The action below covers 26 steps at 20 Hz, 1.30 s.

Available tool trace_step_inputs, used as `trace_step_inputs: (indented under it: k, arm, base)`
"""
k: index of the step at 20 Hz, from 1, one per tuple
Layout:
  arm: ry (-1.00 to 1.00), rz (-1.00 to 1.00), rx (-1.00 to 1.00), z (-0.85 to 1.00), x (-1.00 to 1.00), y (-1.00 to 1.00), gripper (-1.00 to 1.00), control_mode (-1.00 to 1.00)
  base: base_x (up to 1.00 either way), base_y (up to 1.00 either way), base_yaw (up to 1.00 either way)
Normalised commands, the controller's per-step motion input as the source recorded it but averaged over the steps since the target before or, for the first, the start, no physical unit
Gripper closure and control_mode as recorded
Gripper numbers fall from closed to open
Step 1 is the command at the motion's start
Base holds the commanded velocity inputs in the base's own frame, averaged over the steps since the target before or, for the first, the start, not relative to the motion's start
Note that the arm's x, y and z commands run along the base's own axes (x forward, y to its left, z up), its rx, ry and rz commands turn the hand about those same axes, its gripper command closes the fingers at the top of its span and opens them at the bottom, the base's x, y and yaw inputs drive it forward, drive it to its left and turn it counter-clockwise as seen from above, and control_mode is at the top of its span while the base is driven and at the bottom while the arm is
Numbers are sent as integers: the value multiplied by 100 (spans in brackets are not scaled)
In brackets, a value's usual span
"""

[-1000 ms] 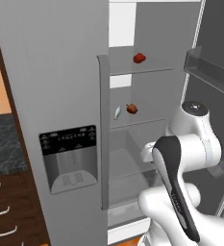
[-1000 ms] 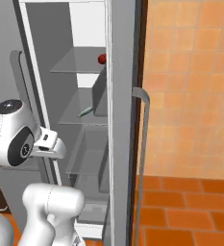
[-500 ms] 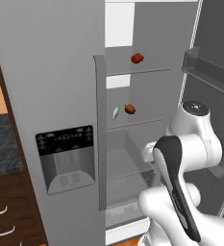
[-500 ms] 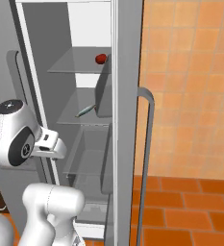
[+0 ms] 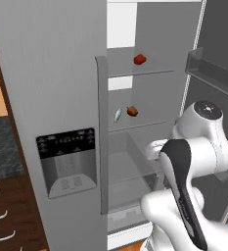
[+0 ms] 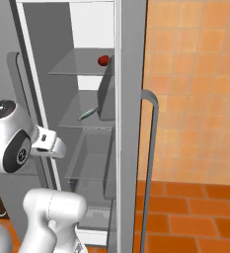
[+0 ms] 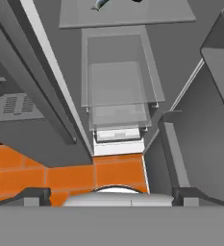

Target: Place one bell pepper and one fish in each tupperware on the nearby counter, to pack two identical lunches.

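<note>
Setting: open fridge (image 5: 149,147), its door swung out to the right; robot parked in front, arm folded low before the shelves.
Upper shelf: one red bell pepper (image 5: 140,59), about midway back, alone.
Middle shelf: second bell pepper (image 5: 132,111) with a pale fish (image 5: 118,115) just beside it on its left; fish also visible in right base view, lying slantwise.
Counter: dark speckled counter (image 5: 3,147) at far left over wood drawers (image 5: 8,215); tupperware not in sight from here.
Gripper: gripper (image 7: 108,194) jaws spread fully wide, nothing between them; hand aimed down the fridge interior toward the clear lower drawers (image 7: 117,91).
Step in hand: fetching stage, nothing packed yet by my reading.
Next move: raise and level the hand to the middle shelf, pick fish or pepper, avoid the shelf lip.
</note>
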Motion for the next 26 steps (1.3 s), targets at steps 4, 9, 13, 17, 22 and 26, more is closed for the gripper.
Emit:
trace_step_inputs:
  k: [4, 9, 13, 17, 22, 26]
  arm:
    - [-39, -2, 0, 88, 34, 2, -100, -100]
    - [-13, -22, -1, 93, 66, -2, -100, -100]
    - [-2, -15, 0, 84, 67, -26, -100, -100]
    - [-1, -5, 0, 59, 62, -19, -100, -100]
    - [0, 0, -1, 2, 85, -8, -100, -100]
    - [-32, 0, 0, 2, 60, -12, -100, -100]
  base:
    - [0, 0, 0]
    - [0, 0, 0]
    - [0, 0, 0]
    - [0, 0, 0]
    - [0, 0, 0]
    - [0, 0, 0]
